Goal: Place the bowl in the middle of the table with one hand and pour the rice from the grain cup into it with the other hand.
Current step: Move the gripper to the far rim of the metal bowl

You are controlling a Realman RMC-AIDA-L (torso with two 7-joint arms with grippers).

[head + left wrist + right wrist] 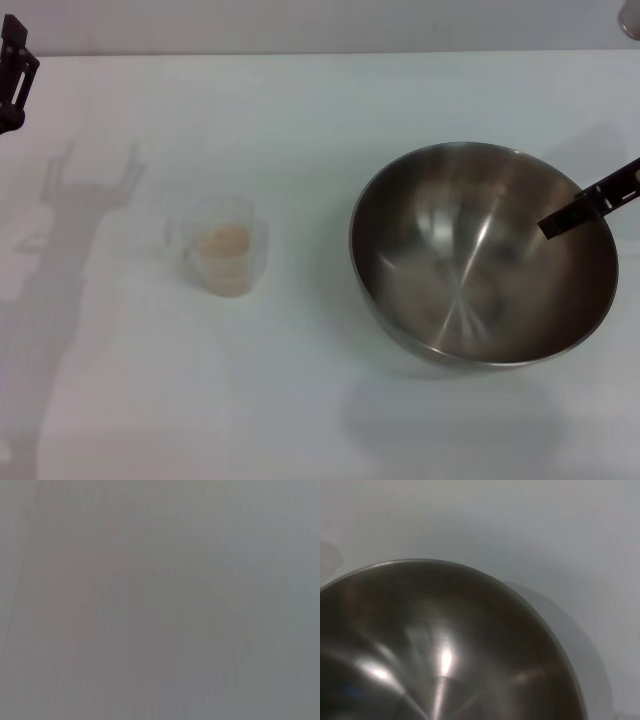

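Note:
The steel bowl point(470, 270) is right of the table's middle, resting upright on the white table point(300, 400). My right gripper point(562, 222) comes in from the right, one black finger point(590, 204) inside the rim; its other finger is hidden. The right wrist view looks into the bowl's point(445, 650) shiny inside. The clear grain cup point(222, 245) stands upright left of the middle, holding beige rice point(221, 240). My left gripper point(14, 75) hangs at the far left edge, away from the cup; its shadow shows spread fingers.
The left arm's shadow point(70, 230) lies on the table left of the cup. A small object point(630, 18) shows at the far right corner. The left wrist view shows only a blank grey surface.

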